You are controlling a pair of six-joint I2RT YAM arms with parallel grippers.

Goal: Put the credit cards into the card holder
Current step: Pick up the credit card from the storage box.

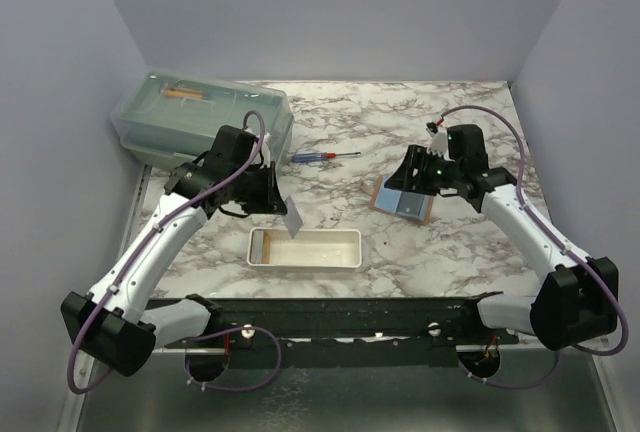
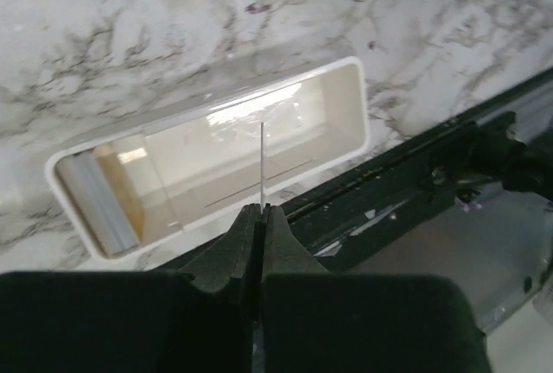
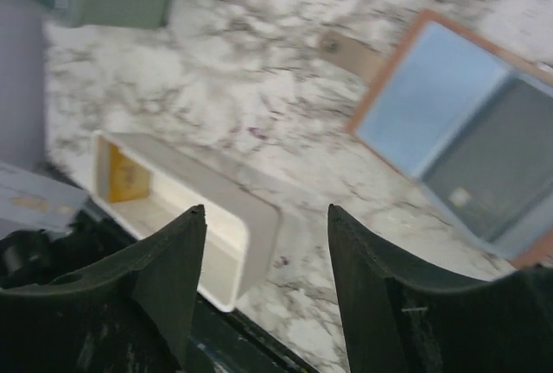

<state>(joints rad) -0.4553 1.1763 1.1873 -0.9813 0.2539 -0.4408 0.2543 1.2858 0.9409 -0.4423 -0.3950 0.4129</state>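
Observation:
My left gripper [image 1: 281, 203] is shut on a thin blue-grey credit card [image 1: 292, 217] and holds it upright above the left part of the white tray [image 1: 340, 262]. In the left wrist view the card [image 2: 262, 161] shows edge-on between the closed fingertips [image 2: 251, 218], over the tray [image 2: 359, 114]. The tan-brown card holder [image 1: 385, 202] lies open on the marble at right, with a blue-grey card [image 1: 408, 202] on it. My right gripper [image 1: 412, 180] hovers over its far edge, open and empty. In the right wrist view [image 3: 266, 211] the holder's rim [image 3: 386, 79] and cards [image 3: 436, 97] sit at upper right.
A clear lidded plastic box [image 1: 200, 117] stands at the back left. A red-and-blue screwdriver [image 1: 325, 156] lies behind the tray. The tray's left end holds a yellow-brown piece [image 2: 117, 166] and a grey leaning slab [image 2: 91, 205]. A black rail [image 1: 330, 317] runs along the near edge.

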